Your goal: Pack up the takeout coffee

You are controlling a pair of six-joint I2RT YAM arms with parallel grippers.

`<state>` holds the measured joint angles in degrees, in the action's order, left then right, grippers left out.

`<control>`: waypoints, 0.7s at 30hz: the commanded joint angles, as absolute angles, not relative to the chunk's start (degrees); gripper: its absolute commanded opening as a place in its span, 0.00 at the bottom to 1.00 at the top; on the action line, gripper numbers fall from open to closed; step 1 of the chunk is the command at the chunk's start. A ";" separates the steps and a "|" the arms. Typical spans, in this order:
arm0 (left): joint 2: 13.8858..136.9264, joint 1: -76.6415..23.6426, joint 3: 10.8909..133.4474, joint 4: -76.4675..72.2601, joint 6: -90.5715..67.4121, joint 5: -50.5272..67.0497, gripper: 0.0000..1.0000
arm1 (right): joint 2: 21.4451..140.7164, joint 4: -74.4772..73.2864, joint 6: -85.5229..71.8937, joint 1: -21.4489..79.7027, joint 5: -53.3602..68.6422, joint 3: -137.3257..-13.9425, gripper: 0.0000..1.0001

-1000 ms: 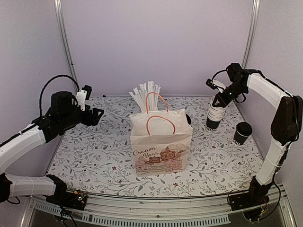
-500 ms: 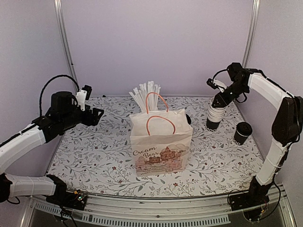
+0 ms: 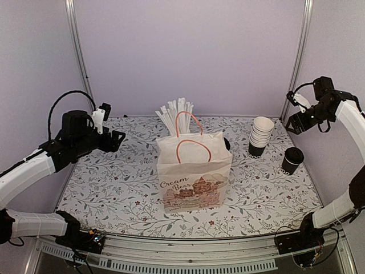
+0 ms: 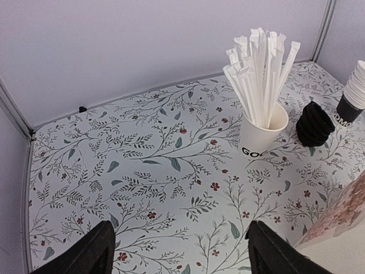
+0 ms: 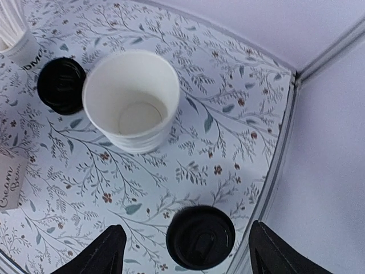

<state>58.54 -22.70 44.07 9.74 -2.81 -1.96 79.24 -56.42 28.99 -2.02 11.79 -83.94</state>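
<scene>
The takeout coffee (image 3: 292,160), a black cup with a black lid, stands upright on the table at the right. In the right wrist view it (image 5: 201,237) sits below and between the spread fingers. My right gripper (image 3: 293,121) hangs open and empty above the table, right of the cup stack and over the coffee; its (image 5: 188,258) jaws are wide apart. The paper bag (image 3: 194,171) with orange handles stands open-topped mid-table. At the far left my left gripper (image 3: 116,140) hovers open and empty, its (image 4: 179,257) fingers over bare tablecloth.
A stack of lidless white cups, the bottom one black, stands left of the coffee. A white cup of straws (image 4: 262,123) and a stack of black lids (image 4: 315,123) stand behind the bag. The right wall and table edge lie close beside the coffee.
My right gripper has opened and swung up and to the right, away from the top of the cup stack. The left arm, bag and coffee have not moved.
</scene>
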 commanded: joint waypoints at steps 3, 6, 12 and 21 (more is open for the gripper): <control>58.54 -22.08 44.47 9.17 -2.50 -1.54 0.82 | 80.78 -60.22 31.21 -10.74 10.03 -74.38 0.87; 58.54 -22.12 44.47 9.26 -2.53 -1.58 0.82 | 83.29 -60.68 30.84 -12.00 10.11 -73.97 0.98; 58.14 -22.12 44.40 9.40 -2.46 -2.02 0.82 | 87.20 -59.42 28.68 -12.04 9.32 -74.95 0.99; 58.10 -22.11 44.47 9.47 -2.37 -2.02 0.82 | 92.99 -59.48 27.48 -12.02 9.51 -76.82 0.93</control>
<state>58.54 -22.70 44.07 9.76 -2.81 -1.98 91.68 -59.99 28.88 -12.01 9.67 -74.61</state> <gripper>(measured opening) 0.824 0.950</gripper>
